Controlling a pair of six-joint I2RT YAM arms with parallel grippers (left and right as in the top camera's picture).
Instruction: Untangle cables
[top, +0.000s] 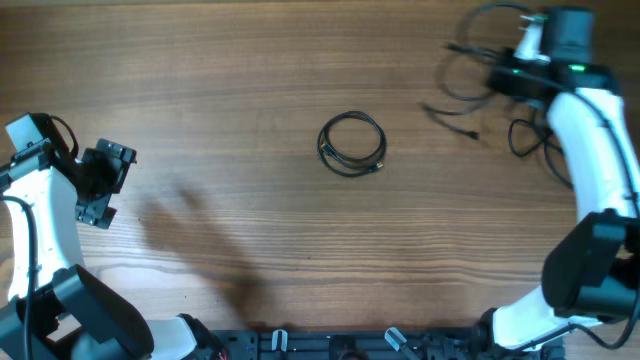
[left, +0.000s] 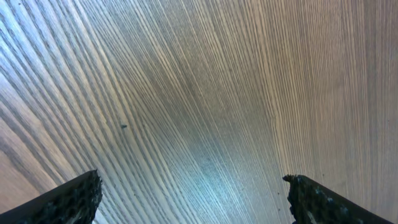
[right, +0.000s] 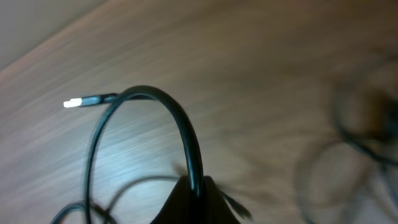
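Note:
A small coiled black cable (top: 352, 144) lies on the table's middle. At the far right, loose black cables (top: 470, 75) loop around my right gripper (top: 505, 78), which is shut on one of them. In the right wrist view that cable (right: 180, 118) arches up from between the closed jaws (right: 196, 186) and ends in a bright metal plug (right: 73, 103). More blurred loops (right: 360, 137) lie to the right. My left gripper (top: 100, 185) hovers at the left edge, far from any cable; its fingertips (left: 74, 196) stand wide apart over bare wood.
A stray cable end (top: 450, 115) lies on the wood left of the right arm (top: 590, 140). Another loop (top: 530, 140) sits beside that arm. The arm bases (top: 340, 345) line the near edge.

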